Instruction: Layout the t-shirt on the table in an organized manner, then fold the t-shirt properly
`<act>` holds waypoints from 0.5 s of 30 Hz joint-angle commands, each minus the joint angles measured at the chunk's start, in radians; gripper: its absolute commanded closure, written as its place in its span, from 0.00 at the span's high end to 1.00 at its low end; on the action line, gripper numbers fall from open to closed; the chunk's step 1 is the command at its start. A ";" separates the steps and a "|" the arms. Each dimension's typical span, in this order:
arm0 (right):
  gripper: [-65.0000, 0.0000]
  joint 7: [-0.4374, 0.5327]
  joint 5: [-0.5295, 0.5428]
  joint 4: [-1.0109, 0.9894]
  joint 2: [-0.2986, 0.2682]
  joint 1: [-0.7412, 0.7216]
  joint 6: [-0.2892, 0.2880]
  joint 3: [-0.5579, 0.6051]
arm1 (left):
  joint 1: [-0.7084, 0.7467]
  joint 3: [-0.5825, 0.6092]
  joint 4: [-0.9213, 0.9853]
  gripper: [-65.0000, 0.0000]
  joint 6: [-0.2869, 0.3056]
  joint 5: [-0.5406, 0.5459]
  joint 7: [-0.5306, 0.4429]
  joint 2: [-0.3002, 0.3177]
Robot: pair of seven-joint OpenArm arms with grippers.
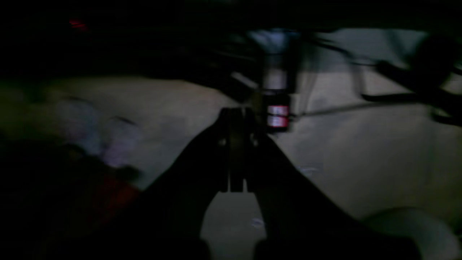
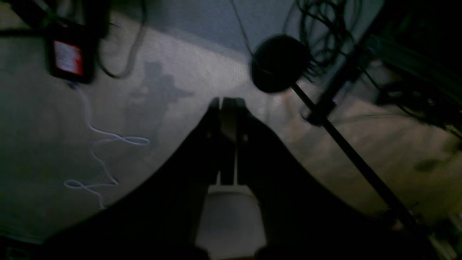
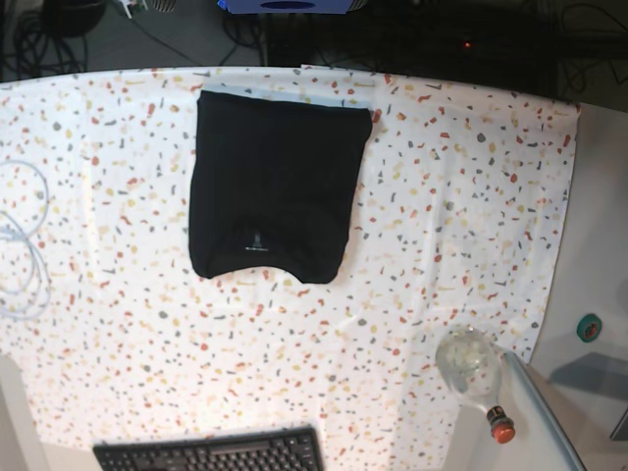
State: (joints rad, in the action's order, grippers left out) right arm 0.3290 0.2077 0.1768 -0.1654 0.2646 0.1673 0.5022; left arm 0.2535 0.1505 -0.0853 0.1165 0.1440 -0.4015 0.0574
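From above, going left to right, a loop of pale cable lies at the table's left edge, then comes the t-shirt, then open speckled cover, and at the lower right a clear bottle with an orange cap lying on its side. A black keyboard sits at the near edge. Neither of my arms shows in this view.

The t-shirt is soft black cloth, light and limp, so I judge it will sag and crease wherever I lift it and will slide easily over the smooth cover. I would pinch it at an edge or corner, both sides at once, rather than in the middle, where I would only bunch it.

It lies flat on the far part of the table, left of centre, as a neat, nearly square block with a straight far edge and a softly curved near edge. No sleeves stick out, so it looks already folded in. A tiny pale logo mark sits near the near edge.

My right gripper is clenched, jaws pressed together on nothing, over grey floor with a white cord. My left gripper is likewise clenched and empty, in a dim, blurred view. Both are well away from the shirt.
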 commanded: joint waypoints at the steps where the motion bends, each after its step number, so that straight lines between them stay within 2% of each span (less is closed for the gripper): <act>1: 0.00 0.003 0.002 -0.001 -0.010 0.008 0.008 0.000 | 0.002 0.021 -0.001 0.00 0.009 -0.005 -0.010 -0.006; 8: 0.00 0.000 0.002 -0.001 -0.007 0.008 0.008 -0.001 | -0.021 0.208 0.006 0.00 0.009 -0.005 -0.004 -0.006; 15: 0.00 0.000 0.002 0.007 0.002 -0.015 0.008 -0.001 | -0.027 0.219 0.002 0.00 0.009 0.004 -0.012 0.015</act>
State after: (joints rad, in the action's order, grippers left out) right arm 0.3222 0.2085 0.1829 -0.1585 0.2440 0.1677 0.5022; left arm 0.2161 0.3698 -0.0841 0.1287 0.1440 -0.4046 0.0643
